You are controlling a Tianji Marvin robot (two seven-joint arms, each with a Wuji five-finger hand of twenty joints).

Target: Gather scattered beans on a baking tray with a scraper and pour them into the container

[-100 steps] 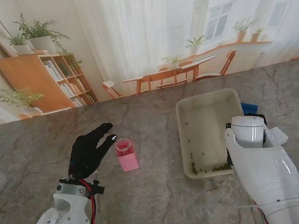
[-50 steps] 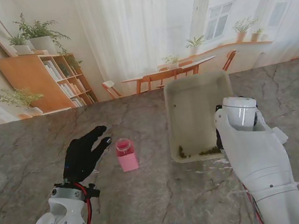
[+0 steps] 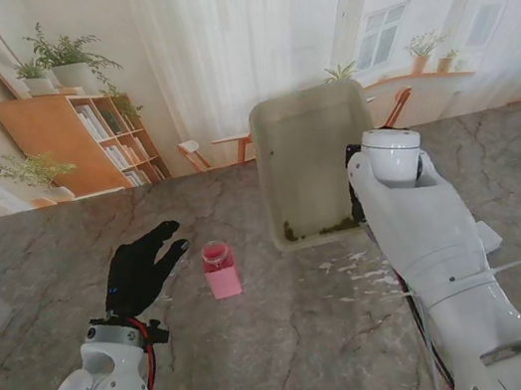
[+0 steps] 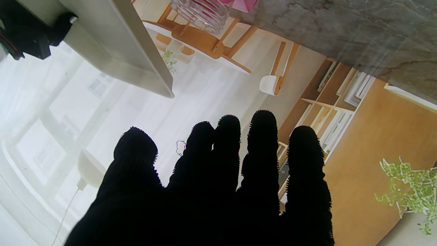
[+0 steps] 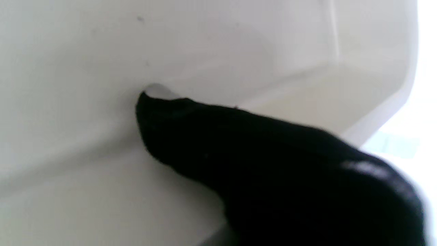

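The right hand gripped the lifted tray; the left hand's fingers lay spread, empty, beside the pink container; pouring needed the beans funnelled through one corner

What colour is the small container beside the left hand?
Pink container, with a clear ribbed rim; the stand view shows it best.

Black left robot hand, fingers spread, empty; tilted baking tray beyond.

A home: bookshelf with plants, dining table and chairs (a printed backdrop, it seems).
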